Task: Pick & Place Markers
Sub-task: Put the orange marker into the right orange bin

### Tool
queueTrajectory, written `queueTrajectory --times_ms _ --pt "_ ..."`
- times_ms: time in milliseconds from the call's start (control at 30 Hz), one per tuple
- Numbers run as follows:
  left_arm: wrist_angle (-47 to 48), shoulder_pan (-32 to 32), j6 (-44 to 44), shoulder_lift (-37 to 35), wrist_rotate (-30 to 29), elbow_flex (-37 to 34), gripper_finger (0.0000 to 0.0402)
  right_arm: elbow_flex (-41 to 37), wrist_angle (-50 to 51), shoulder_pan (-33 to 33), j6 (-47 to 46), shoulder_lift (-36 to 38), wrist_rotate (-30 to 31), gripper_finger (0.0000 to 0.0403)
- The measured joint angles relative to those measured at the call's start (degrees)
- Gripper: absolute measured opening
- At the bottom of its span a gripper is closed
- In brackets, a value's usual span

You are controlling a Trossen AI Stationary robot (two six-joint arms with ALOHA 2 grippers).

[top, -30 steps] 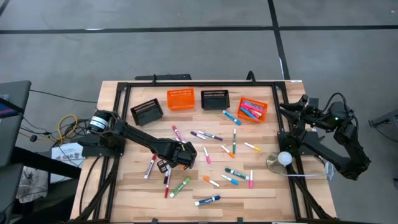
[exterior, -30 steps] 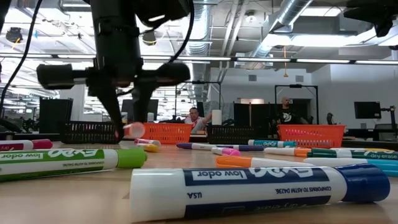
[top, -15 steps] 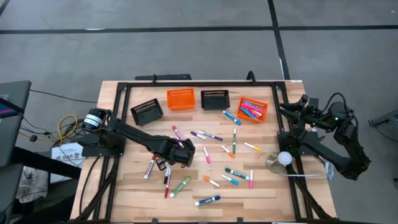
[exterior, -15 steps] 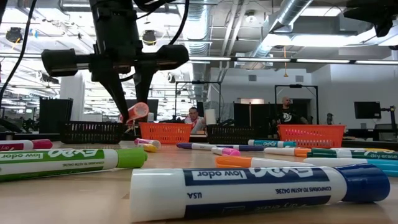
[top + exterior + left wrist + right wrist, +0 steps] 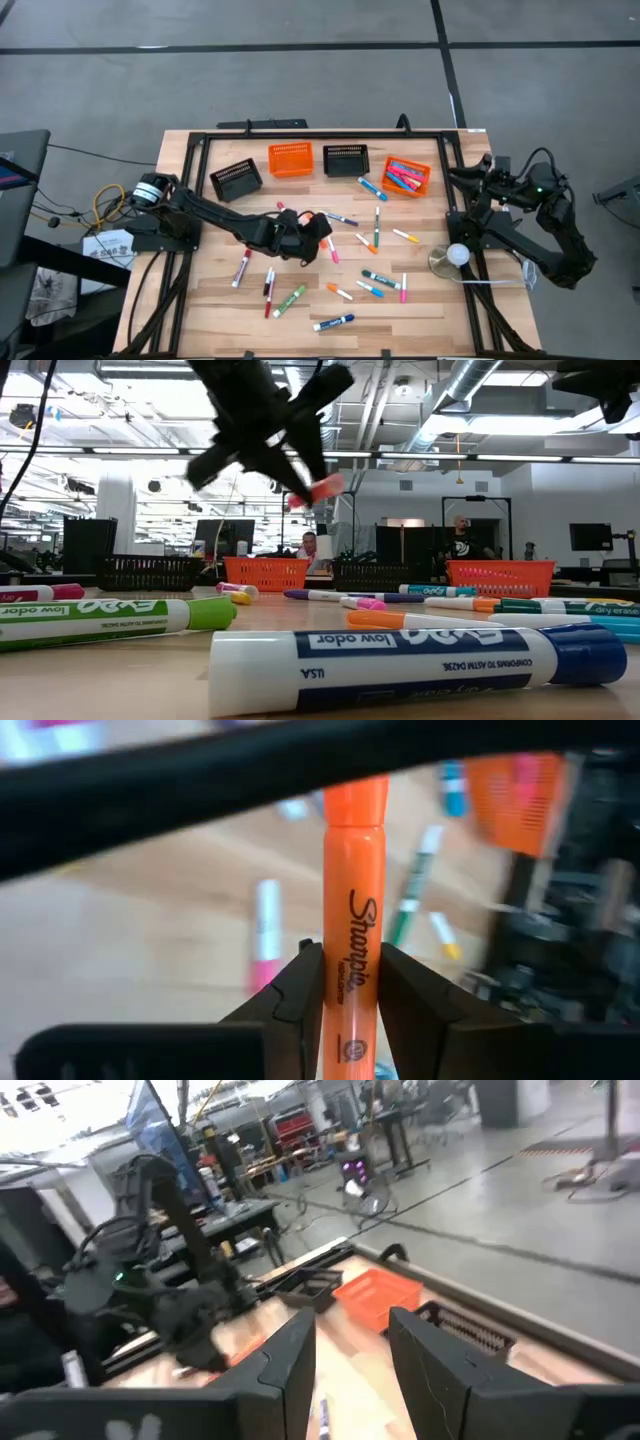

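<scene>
Left tool (image 5: 308,226) pinches an orange marker (image 5: 354,935) above the worktop (image 5: 220,300).
High view: that tool sits mid-frame among scattered markers (image 5: 369,277); the right tool (image 5: 470,176) waits at the right edge, near the orange basket (image 5: 406,177) holding pink and blue markers. Low view: the left tool hangs tilted at upper centre, the marker's orange end jutting right. Left wrist view: both fingers (image 5: 297,995) clamp the marker's barrel. Right wrist view: the right tool's fingers (image 5: 282,1361) stand apart, gripping nothing.
</scene>
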State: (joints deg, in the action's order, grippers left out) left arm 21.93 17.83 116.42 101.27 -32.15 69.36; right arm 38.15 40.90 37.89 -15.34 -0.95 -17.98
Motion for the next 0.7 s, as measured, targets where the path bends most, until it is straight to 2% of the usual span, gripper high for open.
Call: queueTrajectory --times_ms 100,433,533,700 --pt "-6.3 -1.0 -6.9 0.0 -2.6 0.0 0.0084 -0.1 0.8 0.0 -1.2 -1.2 -3.1 0.0118" --pt "-24.6 -5.7 -33.4 0.0 -2.2 0.0 0.0085 -5.8 -5.7 0.0 -4.4 -7.9 -11.9 0.0122" --pt "-27.0 -7.1 -37.6 0.0 -0.5 0.0 0.0085 -6.8 -9.6 0.0 -7.1 -10.4 -13.7 0.0138" --pt "-32.7 -9.9 -43.7 0.0 4.9 0.0 0.0085 -7.0 -14.2 0.0 -8.8 -15.6 -14.8 0.0186"
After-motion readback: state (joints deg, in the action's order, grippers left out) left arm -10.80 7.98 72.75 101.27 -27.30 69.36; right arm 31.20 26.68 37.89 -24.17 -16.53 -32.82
